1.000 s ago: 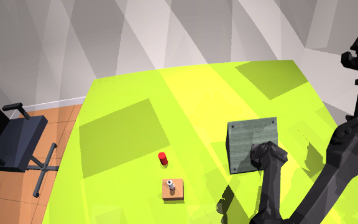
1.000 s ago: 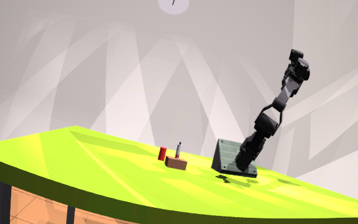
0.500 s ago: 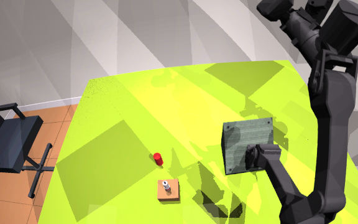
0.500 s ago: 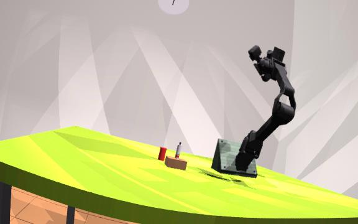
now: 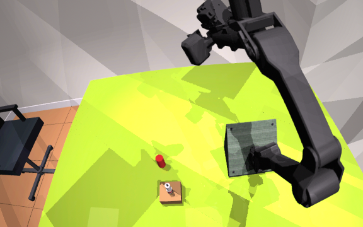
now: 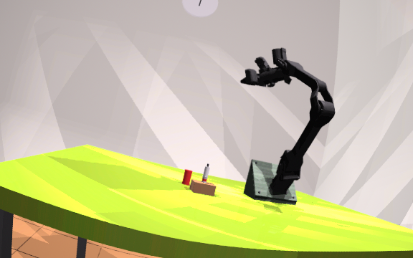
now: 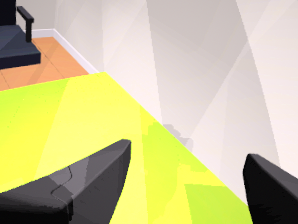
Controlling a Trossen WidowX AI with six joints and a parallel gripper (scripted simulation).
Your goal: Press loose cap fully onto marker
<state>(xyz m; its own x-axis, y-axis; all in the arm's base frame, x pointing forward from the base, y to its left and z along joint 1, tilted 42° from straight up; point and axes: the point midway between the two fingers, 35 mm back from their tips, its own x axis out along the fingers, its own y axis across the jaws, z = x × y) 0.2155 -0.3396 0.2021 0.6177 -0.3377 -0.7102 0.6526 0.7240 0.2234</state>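
Note:
The red cap (image 5: 160, 161) (image 6: 187, 177) stands upright on the table, just beyond the holder block in the top view and to its left in the exterior view. The white marker (image 5: 168, 188) (image 6: 206, 173) stands upright in the brown holder block (image 5: 166, 198) (image 6: 202, 188), its dark tip bare and pointing up. My gripper (image 7: 187, 156) is open, with nothing between its fingers in the wrist view. It hangs high above the table, well away from cap and marker. Neither of them shows in the wrist view.
The arm rises from a grey-green slanted base plate (image 5: 239, 151) (image 6: 264, 179), to the right of the holder block in the top and exterior views. The table (image 5: 121, 126) (image 6: 67, 179) (image 7: 95, 115) is bright yellow-green. A dark chair (image 5: 11, 142) (image 7: 17, 47) stands on the floor beyond its left edge.

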